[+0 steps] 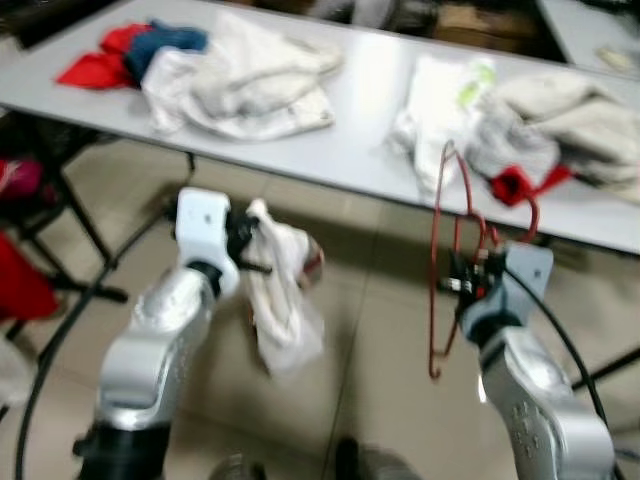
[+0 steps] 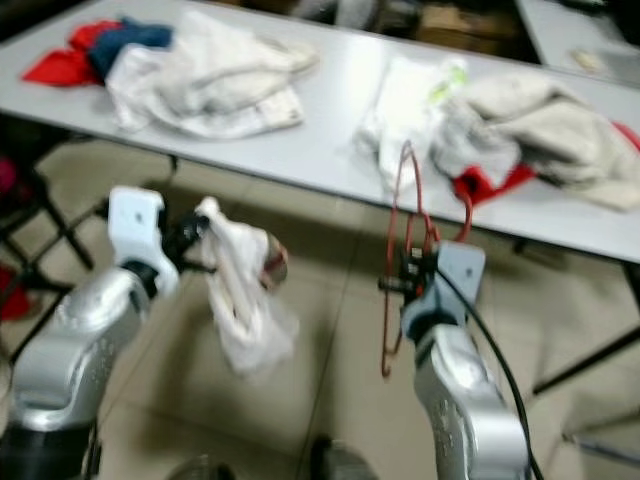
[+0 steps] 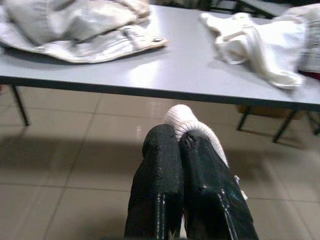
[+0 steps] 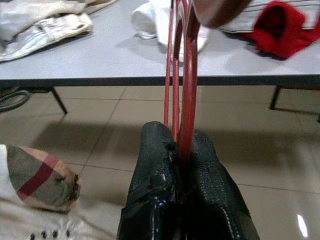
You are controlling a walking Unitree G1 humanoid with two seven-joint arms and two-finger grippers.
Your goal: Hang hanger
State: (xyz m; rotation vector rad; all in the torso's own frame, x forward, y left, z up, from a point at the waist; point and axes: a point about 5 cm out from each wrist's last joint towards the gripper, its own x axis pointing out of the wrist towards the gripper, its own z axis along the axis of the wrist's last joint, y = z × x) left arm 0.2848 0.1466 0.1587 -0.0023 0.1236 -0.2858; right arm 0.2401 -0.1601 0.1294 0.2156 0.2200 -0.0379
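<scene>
The red wire hanger stands roughly upright in front of the robot, over the tiled floor and just short of the bench edge, its upper end overlapping the heaped laundry in the head views.

Risk: the wire is thin and gripped at one point only, so it may pivot or slip between the fingers during any swing. The raised wire may also snag the clothing on the bench edge. No rail or rod can be made out, so the hanging place is not established.

Right gripper: fingers clenched on the hanger wire, which passes between them.

Left gripper: fingers pressed together, pinching a white garment that hangs free above the floor, well apart from the hanger.
</scene>
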